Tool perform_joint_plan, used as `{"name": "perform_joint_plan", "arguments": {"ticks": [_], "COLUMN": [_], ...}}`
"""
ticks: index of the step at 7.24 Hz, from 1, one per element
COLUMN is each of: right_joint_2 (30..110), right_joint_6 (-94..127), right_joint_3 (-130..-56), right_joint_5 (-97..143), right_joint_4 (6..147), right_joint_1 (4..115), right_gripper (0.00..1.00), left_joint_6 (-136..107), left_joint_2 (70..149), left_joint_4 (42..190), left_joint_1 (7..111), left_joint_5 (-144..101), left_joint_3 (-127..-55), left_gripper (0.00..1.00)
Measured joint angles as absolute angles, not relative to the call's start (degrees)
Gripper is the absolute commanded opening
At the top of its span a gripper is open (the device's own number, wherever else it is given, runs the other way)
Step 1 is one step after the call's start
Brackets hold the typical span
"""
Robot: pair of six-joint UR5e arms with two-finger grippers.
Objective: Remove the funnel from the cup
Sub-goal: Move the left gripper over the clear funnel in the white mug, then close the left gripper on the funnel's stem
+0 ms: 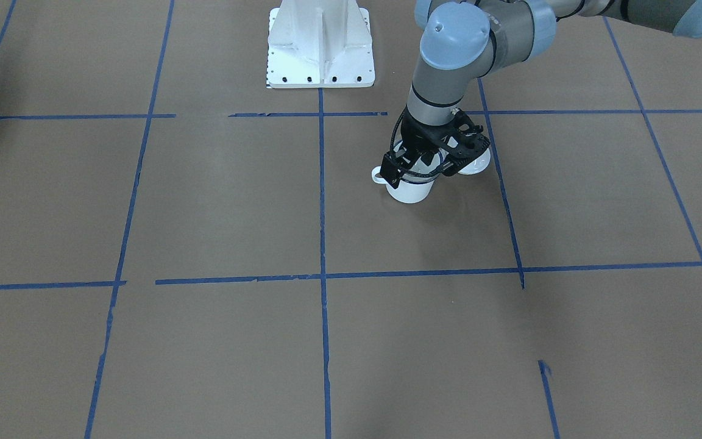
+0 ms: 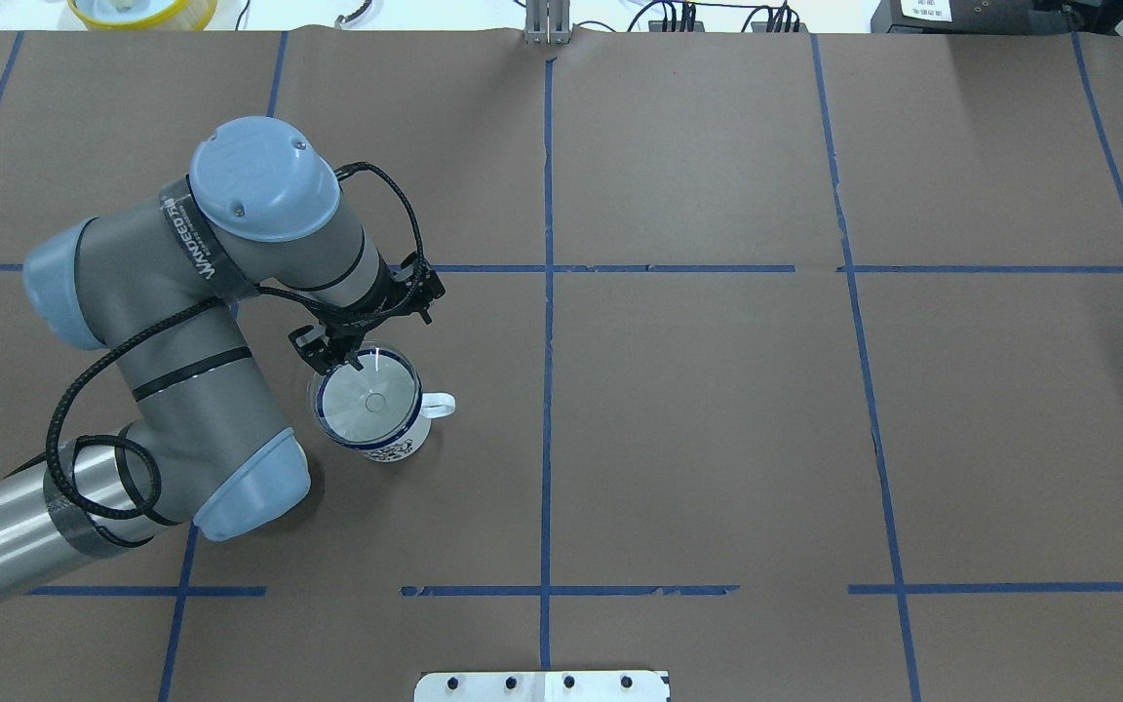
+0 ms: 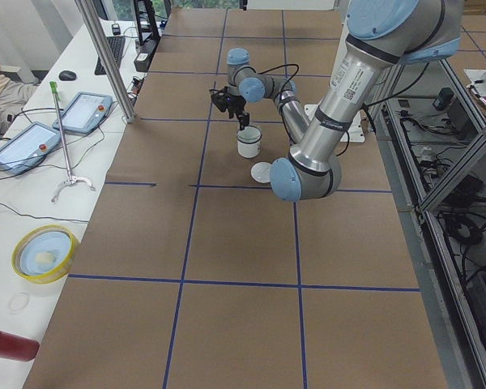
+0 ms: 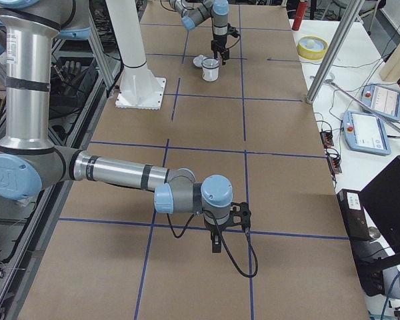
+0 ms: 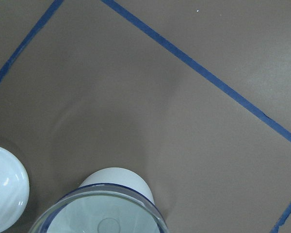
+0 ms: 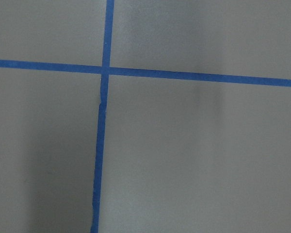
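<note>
The white cup (image 2: 388,450) with a dark blue rim stands upright on the brown table, its handle pointing to the view's right. The clear funnel (image 2: 367,402) sits in its mouth. My left gripper (image 2: 341,363) hangs just over the far left part of the funnel's rim, jaws apart and holding nothing. From the front, the left gripper (image 1: 416,161) hides the top of the cup (image 1: 411,192). The left wrist view shows the funnel (image 5: 99,218) and cup (image 5: 114,175) at its bottom edge. My right gripper (image 4: 216,245) is far away over bare table; it is wide open and holds nothing.
A round white lid (image 1: 473,164) lies on the table right beside the cup, on the robot's side, and shows in the left wrist view (image 5: 2,187). Blue tape lines (image 2: 547,292) cross the table. The white robot base (image 1: 320,49) stands at the table's edge.
</note>
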State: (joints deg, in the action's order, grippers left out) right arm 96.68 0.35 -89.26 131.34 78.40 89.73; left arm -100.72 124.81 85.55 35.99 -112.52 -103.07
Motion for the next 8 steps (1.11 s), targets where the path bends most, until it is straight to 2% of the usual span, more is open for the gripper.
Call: {"name": "perform_joint_plan", "arguments": {"ticks": [2, 3, 4, 5, 8], "right_joint_2": [96.7, 96.7, 96.7, 96.7, 96.7], "right_joint_6": [0.4, 0.3, 0.4, 0.4, 0.4], "right_joint_3": [-89.2, -89.2, -89.2, -89.2, -89.2], "right_joint_5": [131.4, 131.4, 131.4, 131.4, 131.4], "right_joint_4": [78.4, 78.4, 78.4, 78.4, 78.4], "right_joint_1": [89.7, 89.7, 89.7, 89.7, 89.7], "right_gripper": [1.0, 1.0, 1.0, 1.0, 1.0], "left_joint_6": [-100.9, -101.0, -101.2, -101.6, -102.2], "left_joint_2": [125.0, 125.0, 125.0, 125.1, 125.9], "left_joint_4": [85.8, 85.8, 85.8, 85.8, 84.4], "left_joint_1": [35.4, 35.2, 35.1, 34.9, 34.7], "left_joint_5": [-112.4, -112.4, -112.4, -112.4, -112.3], "left_joint_3": [-102.5, -102.4, -102.4, -102.4, -103.3], "left_gripper": [0.49, 0.37, 0.14, 0.0, 0.0]}}
